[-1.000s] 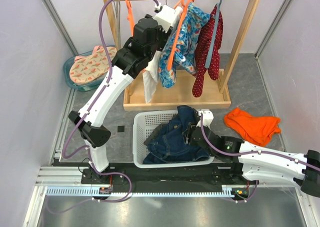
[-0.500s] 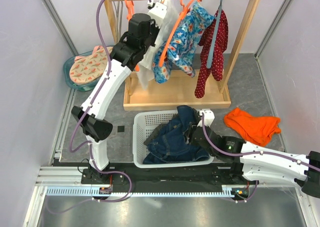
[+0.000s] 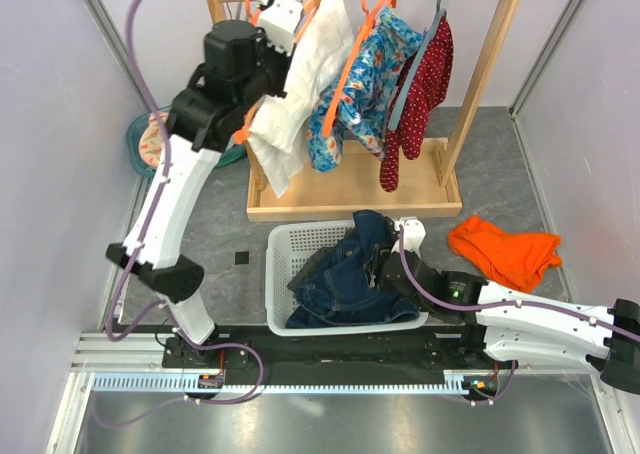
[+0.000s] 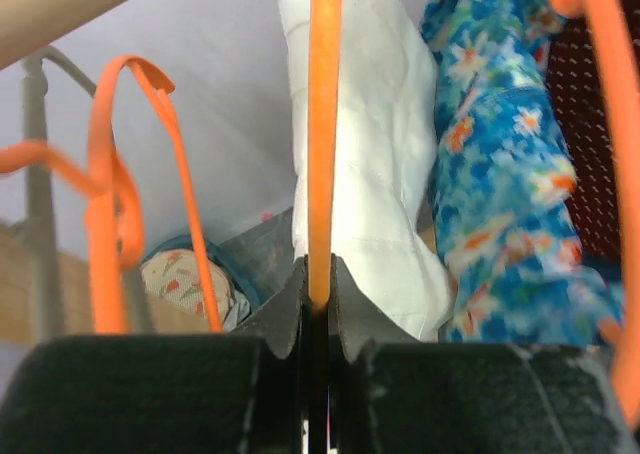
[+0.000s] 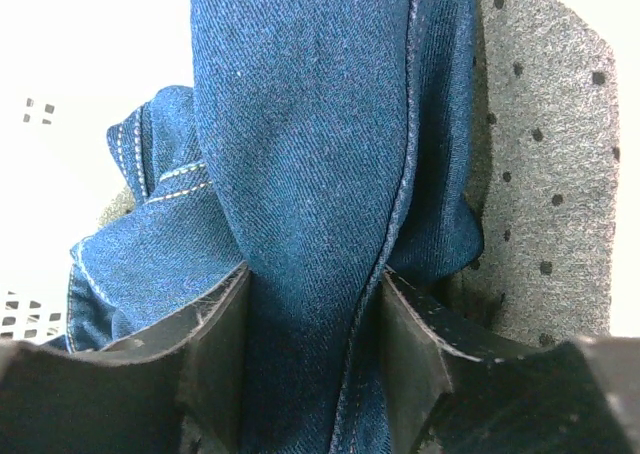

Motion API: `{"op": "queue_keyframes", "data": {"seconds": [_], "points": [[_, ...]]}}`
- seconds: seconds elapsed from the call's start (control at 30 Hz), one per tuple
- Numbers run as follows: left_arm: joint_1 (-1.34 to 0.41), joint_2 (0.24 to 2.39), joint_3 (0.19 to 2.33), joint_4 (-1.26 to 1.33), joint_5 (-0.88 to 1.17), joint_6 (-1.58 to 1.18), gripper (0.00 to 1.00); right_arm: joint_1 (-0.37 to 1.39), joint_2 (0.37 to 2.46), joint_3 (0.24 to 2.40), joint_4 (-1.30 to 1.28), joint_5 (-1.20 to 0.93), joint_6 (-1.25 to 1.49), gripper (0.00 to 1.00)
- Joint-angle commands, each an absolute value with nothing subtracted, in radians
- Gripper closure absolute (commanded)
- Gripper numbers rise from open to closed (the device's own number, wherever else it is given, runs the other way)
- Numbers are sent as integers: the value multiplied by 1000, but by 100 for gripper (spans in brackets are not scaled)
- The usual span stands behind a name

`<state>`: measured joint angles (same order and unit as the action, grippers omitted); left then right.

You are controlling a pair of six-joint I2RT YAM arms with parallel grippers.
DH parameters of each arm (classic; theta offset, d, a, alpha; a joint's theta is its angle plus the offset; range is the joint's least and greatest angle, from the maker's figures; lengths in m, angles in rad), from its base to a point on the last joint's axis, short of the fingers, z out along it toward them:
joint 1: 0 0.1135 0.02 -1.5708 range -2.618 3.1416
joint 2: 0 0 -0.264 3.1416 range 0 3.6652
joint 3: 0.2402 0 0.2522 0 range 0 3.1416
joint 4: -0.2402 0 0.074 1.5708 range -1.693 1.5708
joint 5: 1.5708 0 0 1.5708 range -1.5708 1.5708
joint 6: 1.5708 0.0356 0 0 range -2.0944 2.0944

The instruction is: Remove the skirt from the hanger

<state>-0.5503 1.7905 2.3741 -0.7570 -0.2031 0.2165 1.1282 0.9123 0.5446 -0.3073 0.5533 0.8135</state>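
The dark navy denim skirt [image 3: 345,279] lies crumpled in the white basket [image 3: 279,264], off any hanger. My right gripper [image 3: 386,270] reaches into the basket; in the right wrist view a thick fold of the skirt [image 5: 310,124] fills the gap of the right gripper [image 5: 315,304] and touches both fingers. My left gripper [image 4: 318,284] is up at the rack, shut on the thin bar of an orange hanger [image 4: 322,124] that carries a white garment [image 3: 290,104].
The wooden rack [image 3: 350,192] also holds a blue floral garment [image 3: 362,84] on an orange hanger and a red dotted garment [image 3: 415,94] on a grey-blue hanger. An orange cloth [image 3: 505,249] lies right of the basket. A teal bin [image 3: 140,139] sits at the left. Grey dotted cloth [image 5: 545,174] lies beside the skirt.
My left gripper closed on the orange hanger and moved up and left with it, swinging the white garment outward. The right arm has stayed at the basket.
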Motion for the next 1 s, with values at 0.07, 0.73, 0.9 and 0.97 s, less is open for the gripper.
{"op": "queue_keyframes", "data": {"seconds": [0.07, 0.73, 0.9, 0.97], "points": [[-552, 1568, 2361, -670, -120, 163, 98, 1124, 891, 575, -298, 566, 798, 31], [-574, 1253, 2201, -925, 195, 60, 98, 1126, 865, 897, 33, 160, 646, 2], [-574, 1210, 2155, -928, 199, 55, 98, 1124, 989, 1008, 199, 129, 604, 2], [-574, 1207, 2149, -928, 201, 52, 98, 1124, 1073, 1072, 241, 95, 588, 2]]}}
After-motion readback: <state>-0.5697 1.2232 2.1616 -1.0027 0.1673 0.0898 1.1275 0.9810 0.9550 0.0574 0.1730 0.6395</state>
